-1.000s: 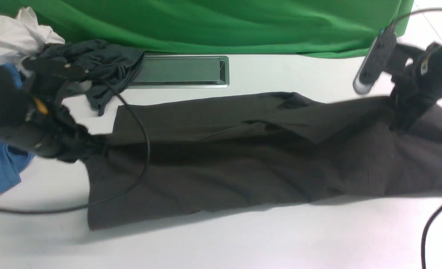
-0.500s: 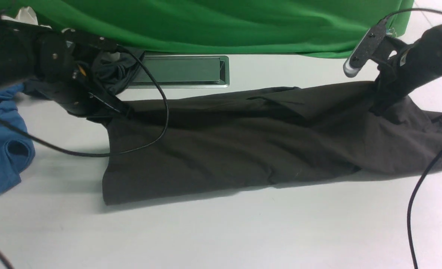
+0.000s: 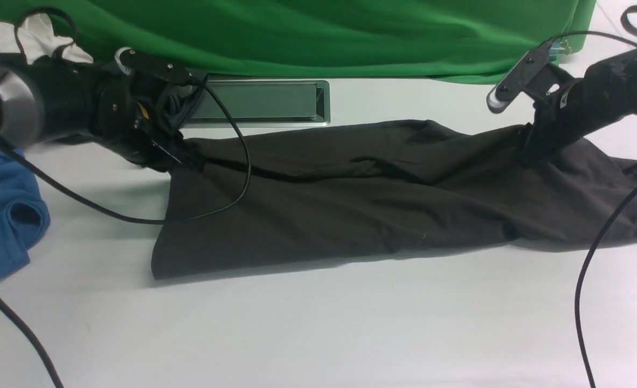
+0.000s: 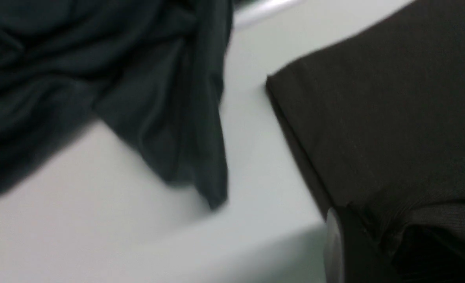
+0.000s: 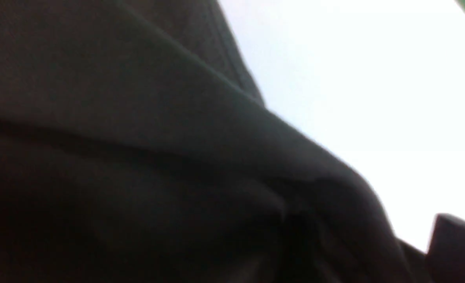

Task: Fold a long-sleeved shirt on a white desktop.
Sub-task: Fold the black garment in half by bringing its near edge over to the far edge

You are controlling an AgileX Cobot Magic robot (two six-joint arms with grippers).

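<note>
Touching the long-sleeved shirt, left pincer and right pincer hide whether they grip or gape.

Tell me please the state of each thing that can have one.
long-sleeved shirt, folded into a long band, creased, on the white desktop
left fingers, at the shirt's corner, grip unclear
right fingers, on its far edge, grip unclear
blue garment, crumpled
dark grey-teal garment, crumpled

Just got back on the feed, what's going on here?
Both arms are at the long-sleeved shirt, which lies in a folded band across the white desktop. The left pincer is at its far left corner, the right pincer on the far edge near the right end. Whether either grips the cloth is unclear.
</note>
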